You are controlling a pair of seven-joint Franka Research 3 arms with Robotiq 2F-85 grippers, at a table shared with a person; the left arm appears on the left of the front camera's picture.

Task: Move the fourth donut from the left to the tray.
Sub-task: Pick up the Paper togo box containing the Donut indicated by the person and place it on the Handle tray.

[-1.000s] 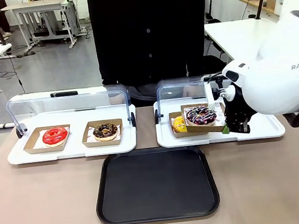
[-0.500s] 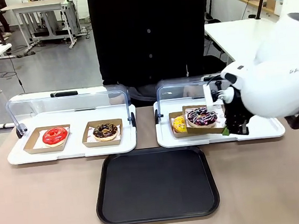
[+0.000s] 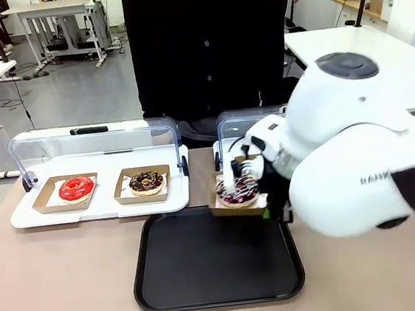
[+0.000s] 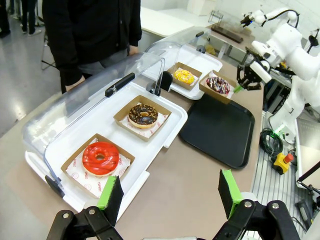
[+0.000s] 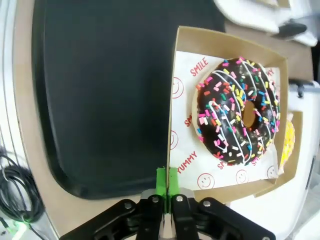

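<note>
Right gripper (image 5: 167, 192) pinches fourth donut's (image 5: 238, 111) carton edge; above tray (image 5: 100, 100).

light: bright, even | shadows: soft | wrist views: edge-warped

Legible print: red words "SMILE" and "YUMMY", with smiley faces, on the white paper (image 5: 186, 131) under the fourth donut (image 5: 238, 111). Partial black letters "RANK" on the right arm (image 3: 377, 178). Red print on the paper (image 4: 87, 176) under the red donut is unreadable.
</note>
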